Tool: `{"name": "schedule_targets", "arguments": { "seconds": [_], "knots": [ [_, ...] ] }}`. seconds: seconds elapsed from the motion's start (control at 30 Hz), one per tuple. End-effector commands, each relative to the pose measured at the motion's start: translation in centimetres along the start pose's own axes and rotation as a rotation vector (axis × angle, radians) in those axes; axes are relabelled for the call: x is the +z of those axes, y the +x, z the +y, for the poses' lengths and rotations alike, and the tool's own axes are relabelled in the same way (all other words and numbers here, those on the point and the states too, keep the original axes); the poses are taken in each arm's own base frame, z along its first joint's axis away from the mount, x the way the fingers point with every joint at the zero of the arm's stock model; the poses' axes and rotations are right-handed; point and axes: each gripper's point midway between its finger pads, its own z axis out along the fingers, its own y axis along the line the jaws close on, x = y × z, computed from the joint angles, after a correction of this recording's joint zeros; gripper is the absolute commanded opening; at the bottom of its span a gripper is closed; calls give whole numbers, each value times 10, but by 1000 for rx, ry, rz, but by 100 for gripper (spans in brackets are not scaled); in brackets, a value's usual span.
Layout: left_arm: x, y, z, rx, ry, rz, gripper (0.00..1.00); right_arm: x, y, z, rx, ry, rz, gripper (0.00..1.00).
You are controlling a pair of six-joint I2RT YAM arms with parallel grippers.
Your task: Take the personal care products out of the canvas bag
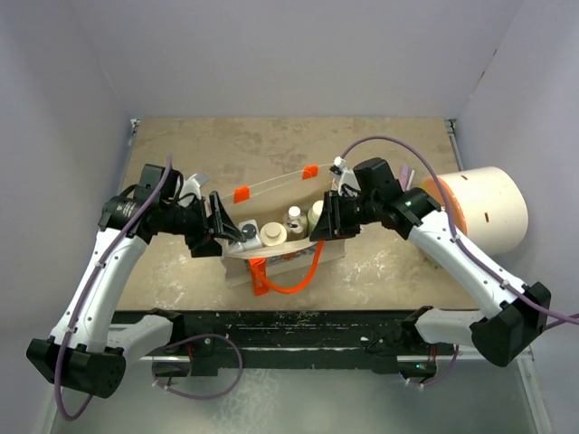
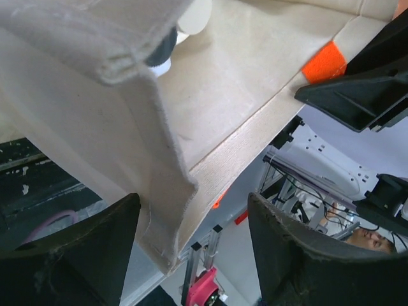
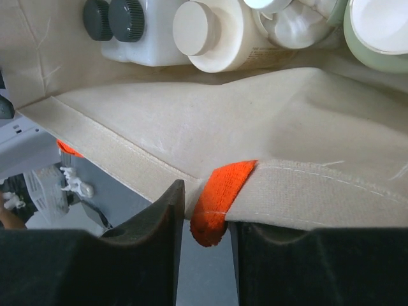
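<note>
Right pincer [image 3: 204,220] is partly open at the canvas bag [image 3: 191,121] rim, left pincer [image 2: 191,213] gapes loose around the opposite end. Personal care products [image 3: 210,29] stand upright, in a row between them.

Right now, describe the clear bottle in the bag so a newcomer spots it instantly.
At the middle of the table sits the beige canvas bag, its mouth open. Among the bottles standing inside, find the clear bottle between a cream-capped bottle and a pale green bottle. It alone is see-through, with a small white cap.
</note>
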Motion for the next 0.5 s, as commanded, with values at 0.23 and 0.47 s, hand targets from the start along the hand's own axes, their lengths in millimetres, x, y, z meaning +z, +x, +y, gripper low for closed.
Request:
{"name": "schedule_targets", "arguments": {
  "seconds": [0.23,0.47],
  "knots": [
    [12,34,34,-33,-48,140,69,13,43,-64,1,201,77,47],
    [25,51,66,-56,-116,214,65,10,61,-93,-14,314,130,53]
  ]
}}
